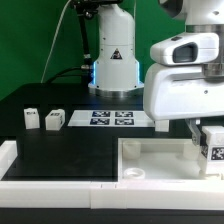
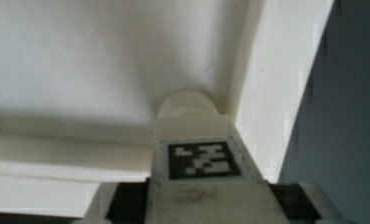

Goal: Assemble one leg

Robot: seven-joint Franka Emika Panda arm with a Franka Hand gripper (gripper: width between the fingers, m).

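gripper (image 1: 208, 136): jaws closed partway and clamped on the held leg, nothing else in the grasp
fingers (image 2: 125, 203): one on each side of the leg, pressed against its flanks
held leg (image 2: 200, 150): small white block sticking out past the fingertips, tag face towards the wrist camera; also seen in the exterior view (image 1: 213, 148)
tray (image 1: 150, 152): large white part right below the gripper; the leg tip is low inside it, close to an inner wall (image 2: 271, 70)
contact of leg tip with tray: cannot tell
near spare leg (image 1: 53, 120): lying on the table, well away from the gripper, towards the exterior view's left
far spare leg (image 1: 30, 118): just beside the near one, not touching, farther from the gripper
marker board (image 1: 110, 118): flat on the table, between the spare legs and the gripper, set farther back
table (image 1: 70, 150): black, carries all of it
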